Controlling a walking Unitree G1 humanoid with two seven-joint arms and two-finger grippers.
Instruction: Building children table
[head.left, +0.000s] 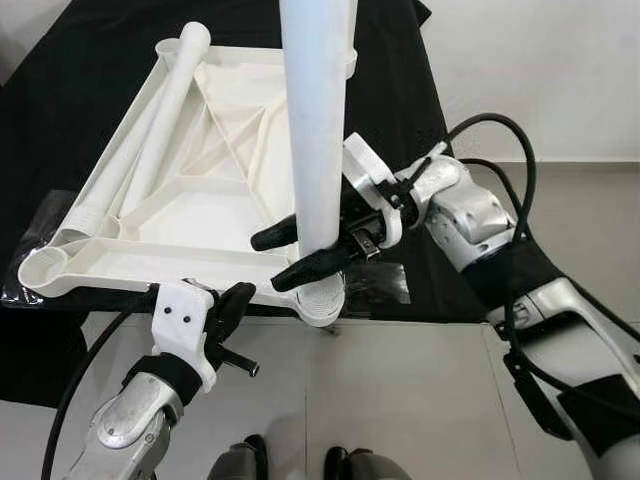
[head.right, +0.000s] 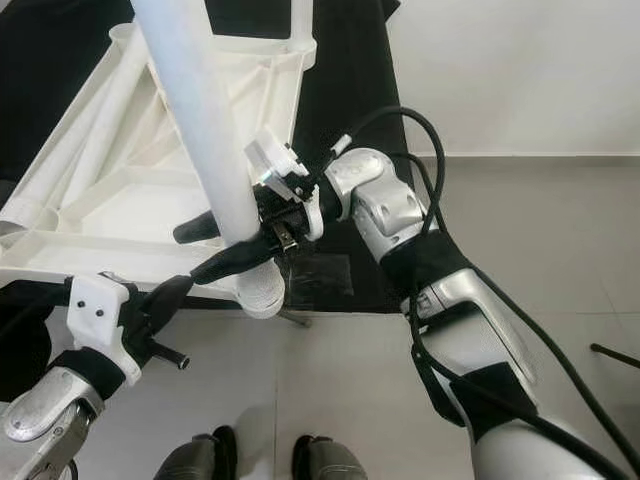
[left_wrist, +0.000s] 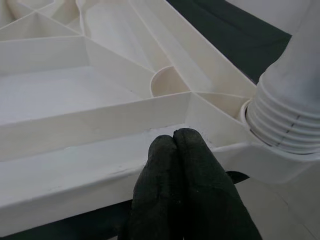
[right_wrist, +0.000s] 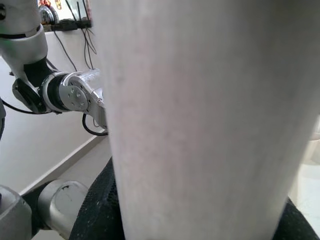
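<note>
A white plastic tabletop (head.left: 200, 200) lies upside down on a black-covered surface. A white table leg (head.left: 318, 120) stands upright in the near right corner socket (head.left: 322, 300), and its threaded end (left_wrist: 280, 125) sits in the socket. My right gripper (head.left: 270, 262) is shut on this leg just above the socket, one black finger on each side. My left gripper (head.left: 240, 296) is shut, its fingertips (left_wrist: 172, 140) pressed against the tabletop's near rim, left of the socket. Two loose white legs (head.left: 165, 120) lie across the tabletop's left side.
The black cloth (head.left: 400, 100) hangs over the support's near edge. Grey tiled floor (head.left: 420, 380) spreads below and to the right, with a white wall behind. My feet (head.left: 340, 465) stand close to the edge. Clear plastic wrap (head.left: 30, 270) lies under the tabletop's left corner.
</note>
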